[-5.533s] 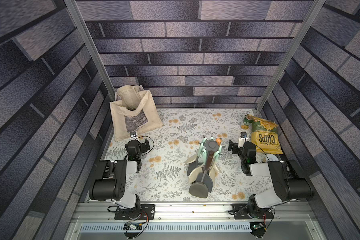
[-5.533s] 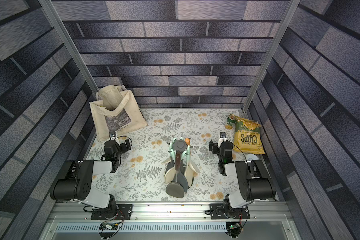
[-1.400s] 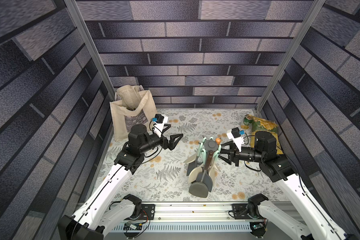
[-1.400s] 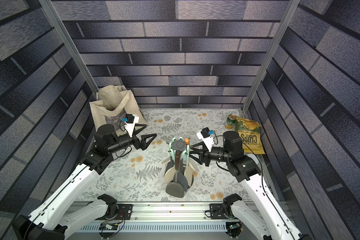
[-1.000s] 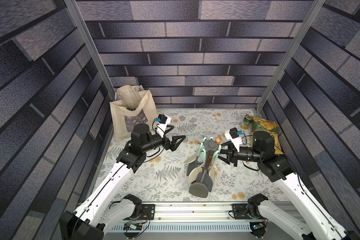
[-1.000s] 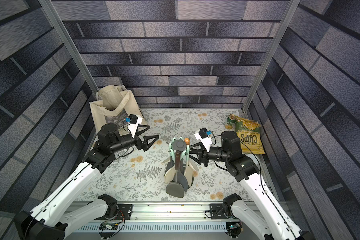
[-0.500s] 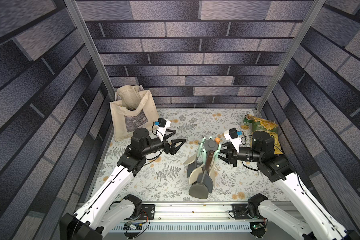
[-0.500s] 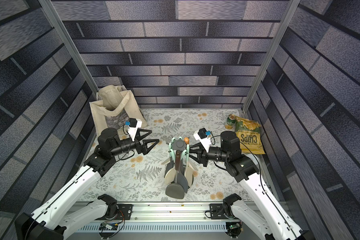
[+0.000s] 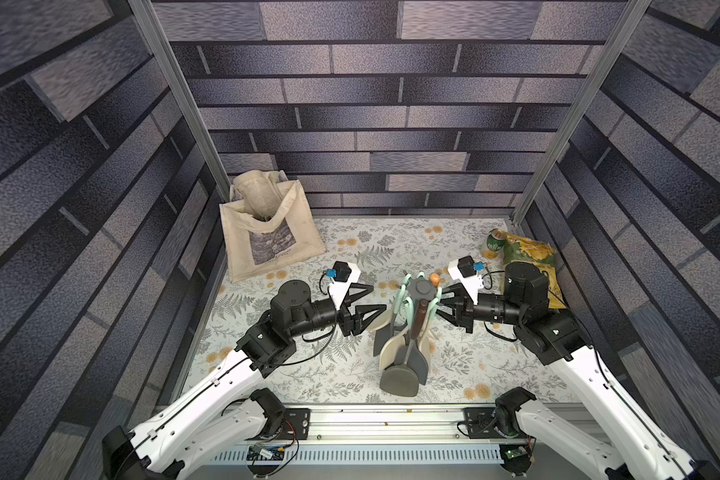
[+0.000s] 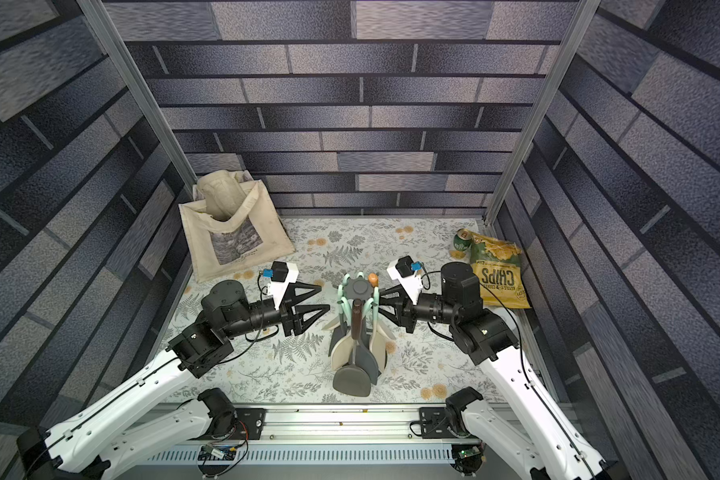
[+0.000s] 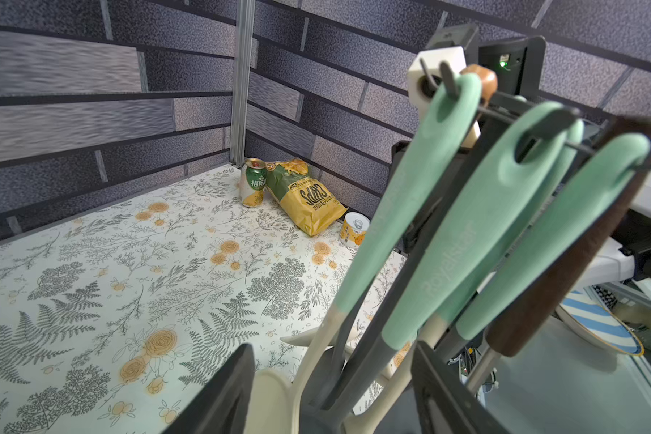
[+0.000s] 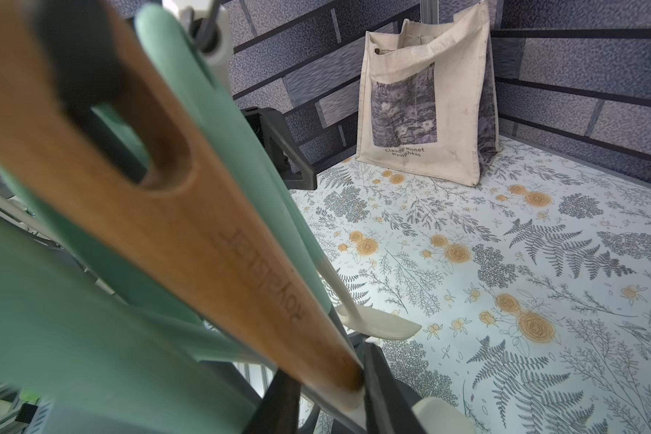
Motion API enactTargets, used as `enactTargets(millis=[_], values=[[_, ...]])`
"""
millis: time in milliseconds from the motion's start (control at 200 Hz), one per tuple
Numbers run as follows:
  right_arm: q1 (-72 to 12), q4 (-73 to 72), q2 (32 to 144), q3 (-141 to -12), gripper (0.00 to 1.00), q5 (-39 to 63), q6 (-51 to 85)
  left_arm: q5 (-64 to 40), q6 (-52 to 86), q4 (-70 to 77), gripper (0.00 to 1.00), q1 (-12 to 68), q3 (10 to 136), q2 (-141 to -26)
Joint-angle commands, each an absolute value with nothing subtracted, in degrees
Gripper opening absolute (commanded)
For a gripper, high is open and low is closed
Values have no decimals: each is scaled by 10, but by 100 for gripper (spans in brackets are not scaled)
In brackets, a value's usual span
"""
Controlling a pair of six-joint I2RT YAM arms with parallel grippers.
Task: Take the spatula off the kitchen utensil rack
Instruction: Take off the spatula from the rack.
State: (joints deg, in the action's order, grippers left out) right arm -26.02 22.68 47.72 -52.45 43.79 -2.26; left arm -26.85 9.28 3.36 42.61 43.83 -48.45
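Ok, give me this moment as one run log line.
phase: grasp | left hand: open, beside kitchen utensil rack | right hand: part open, at wooden-handled utensil | utensil: hanging on its hook

The table (image 9: pixel 350 249) wears a pale cloth printed with ferns and yellow flowers. A cream tote bag (image 9: pixel 267 237) stands at its far left corner. At the far right corner lie a yellow chips bag (image 10: pixel 497 274), a green can (image 9: pixel 492 245) touching it and a small can (image 11: pixel 355 229) just beside it. The utensil rack (image 9: pixel 421 287) stands mid-table, nearer the front edge.
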Motion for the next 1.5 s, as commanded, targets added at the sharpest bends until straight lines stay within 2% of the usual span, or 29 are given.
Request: enactTargets(millis=[0,200,831,1362,1498], values=[[-265,230,472,-535,30,421,-24,-209,35,18,61,442,451,-486],[-265,236,467,-538,30,413,-26,-213,38,50,56,444,443,-488],[-265,231,474,-537,29,406,-29,-331,54,47,55,447,486,-520],[-267,228,483,-544,29,407,-26,-331,49,68,53,455,490,-551],[-268,224,487,-545,29,407,-26,-344,53,78,48,456,493,-559]])
